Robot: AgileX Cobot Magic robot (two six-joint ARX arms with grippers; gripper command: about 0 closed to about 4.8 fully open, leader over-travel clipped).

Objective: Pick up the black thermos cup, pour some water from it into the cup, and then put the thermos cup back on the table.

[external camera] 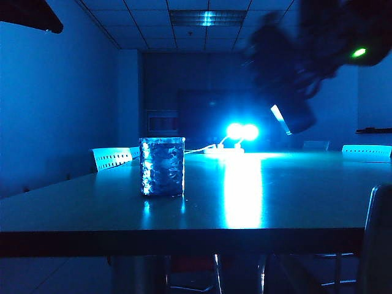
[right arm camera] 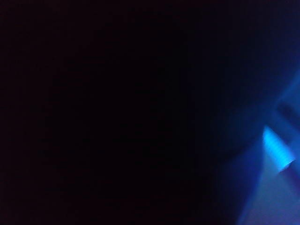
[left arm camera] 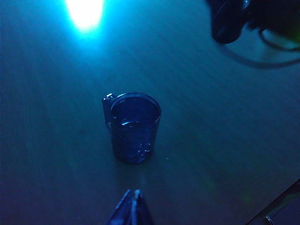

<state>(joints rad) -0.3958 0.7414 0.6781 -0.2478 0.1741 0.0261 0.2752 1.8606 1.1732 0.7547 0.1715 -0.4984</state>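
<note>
Exterior view: right gripper (external camera: 274,81) aloft over worktop's (external camera: 294,202) right side, gripping tilted black cylindrical thermos cup (external camera: 297,116). Short crinkly glass cup (external camera: 162,166) near front edge; pouring seemingly underway or finished, set-down remaining. Left gripper (left arm camera: 133,206) hovering nearby, jaws pressed together.

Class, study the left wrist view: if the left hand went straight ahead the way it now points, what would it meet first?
Most likely the cup. The left hand has its fingertips together and aims straight at it, with only bare table between them. Depth is hard to judge in this dim light, so it might pass above the rim.

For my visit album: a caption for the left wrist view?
The cup stands upright on the table, left gripper just short of it.
</note>
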